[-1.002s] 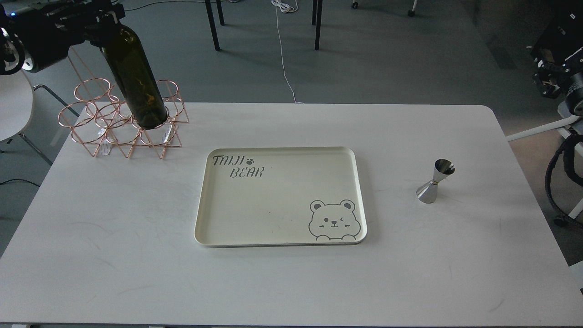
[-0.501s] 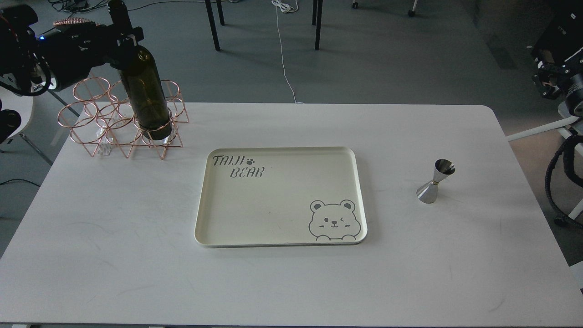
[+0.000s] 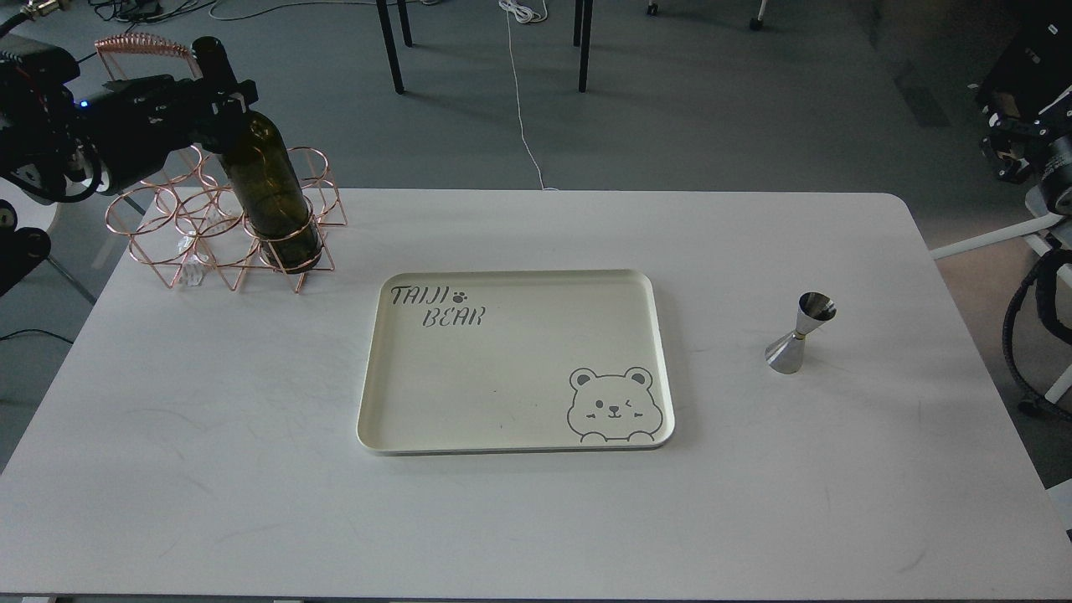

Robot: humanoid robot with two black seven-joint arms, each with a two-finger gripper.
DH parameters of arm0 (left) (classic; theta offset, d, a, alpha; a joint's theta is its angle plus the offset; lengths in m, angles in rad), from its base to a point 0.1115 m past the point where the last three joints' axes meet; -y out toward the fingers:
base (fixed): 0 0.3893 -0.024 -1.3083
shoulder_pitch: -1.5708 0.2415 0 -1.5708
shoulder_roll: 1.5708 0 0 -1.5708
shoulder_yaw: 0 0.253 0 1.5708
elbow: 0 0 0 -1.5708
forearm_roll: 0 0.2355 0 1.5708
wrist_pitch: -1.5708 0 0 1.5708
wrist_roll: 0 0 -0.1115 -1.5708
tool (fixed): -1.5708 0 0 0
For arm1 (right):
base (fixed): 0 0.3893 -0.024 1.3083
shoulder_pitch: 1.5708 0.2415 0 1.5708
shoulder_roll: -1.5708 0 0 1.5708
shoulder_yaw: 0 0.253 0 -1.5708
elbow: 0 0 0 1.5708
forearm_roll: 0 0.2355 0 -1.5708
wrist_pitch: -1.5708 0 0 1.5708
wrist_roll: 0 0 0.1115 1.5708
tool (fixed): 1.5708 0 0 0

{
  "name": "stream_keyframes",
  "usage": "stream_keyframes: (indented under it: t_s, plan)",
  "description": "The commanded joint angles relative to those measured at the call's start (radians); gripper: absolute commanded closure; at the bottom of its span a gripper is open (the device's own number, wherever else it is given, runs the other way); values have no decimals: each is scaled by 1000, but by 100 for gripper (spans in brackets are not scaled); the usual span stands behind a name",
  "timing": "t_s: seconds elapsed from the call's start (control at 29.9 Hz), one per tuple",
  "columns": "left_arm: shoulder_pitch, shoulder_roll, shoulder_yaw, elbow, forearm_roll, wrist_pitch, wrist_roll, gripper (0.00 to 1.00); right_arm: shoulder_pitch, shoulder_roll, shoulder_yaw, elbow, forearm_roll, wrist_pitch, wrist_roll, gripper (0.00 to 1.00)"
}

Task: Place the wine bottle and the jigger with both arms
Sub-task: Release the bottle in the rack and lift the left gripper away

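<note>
The dark olive-green wine bottle (image 3: 266, 188) stands slightly tilted, its base inside the front right ring of a copper wire rack (image 3: 167, 239) at the table's far left. My left gripper (image 3: 224, 94) is shut on the bottle's neck, just above the shoulder. The steel jigger (image 3: 800, 333) stands upright and alone on the white table (image 3: 209, 435) at the right. My right arm (image 3: 1026, 134) is off the table at the right edge, far from the jigger. Its gripper is dark and its fingers cannot be told apart.
A cream tray (image 3: 368, 394) with a bear drawing and "TAIJI BEAR" lettering lies at the table's middle, holding nothing. The rack has several other rings. Chair and table legs stand on the floor behind the table.
My left gripper has come down with the bottle. The bottle's base has sunk from the rack's rim into the ring, and the top of its neck now shows above the gripper.
</note>
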Motion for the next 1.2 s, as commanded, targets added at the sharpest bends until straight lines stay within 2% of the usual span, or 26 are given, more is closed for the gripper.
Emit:
stream_keyframes:
  t_s: [0.0, 0.07, 0.13, 0.17, 0.23, 0.27, 0.33, 0.43, 0.57, 0.67, 0.7, 0.9, 1.17]
  plan:
    - [-2, 0, -1, 2, 0, 1, -1, 65, 0, 0, 0, 2, 0, 0, 0, 4]
    - [-2, 0, -1, 2, 0, 1, -1, 54, 2, 0, 0, 2, 0, 0, 0, 4]
    - [-2, 0, -1, 2, 0, 3, -3, 52, 2, 0, -2, 2, 0, 0, 0, 4]
    - [-2, 0, -1, 2, -2, 1, -1, 48, 2, 0, 0, 2, 0, 0, 0, 4]
    - [-2, 0, -1, 2, -12, 1, -1, 30, 2, 0, 0, 2, 0, 0, 0, 4]
    - [-2, 0, -1, 2, -23, 1, -1, 26, 2, -1, 0, 0, 0, 0, 0, 4]
    - [-2, 0, -1, 2, -42, 1, -1, 24, 0, -1, 0, 0, 0, 0, 0, 4]
    - [-10, 0, -18, 0, -104, 3, 0, 12, 0, -1, 0, 2, 0, 0, 0, 4]
    - [-16, 7, -18, 0, -333, 1, 5, 2, 0, -1, 0, 0, 0, 0, 0, 4]
    - [-19, 12, -18, 0, -474, 1, 6, 2, 0, -1, 1, 0, 0, -3, 0, 4]
    - [-21, 29, -20, 0, -611, 1, 5, 2, 0, -1, 1, 0, 0, -6, 0, 3]
    - [-21, 105, -21, -6, -948, -19, -3, 2, 6, -6, 8, 2, 0, -5, 0, 1]
    - [-13, 161, -38, 3, -1365, -101, -7, 2, -2, -26, 87, -6, 2, -6, 0, 1]
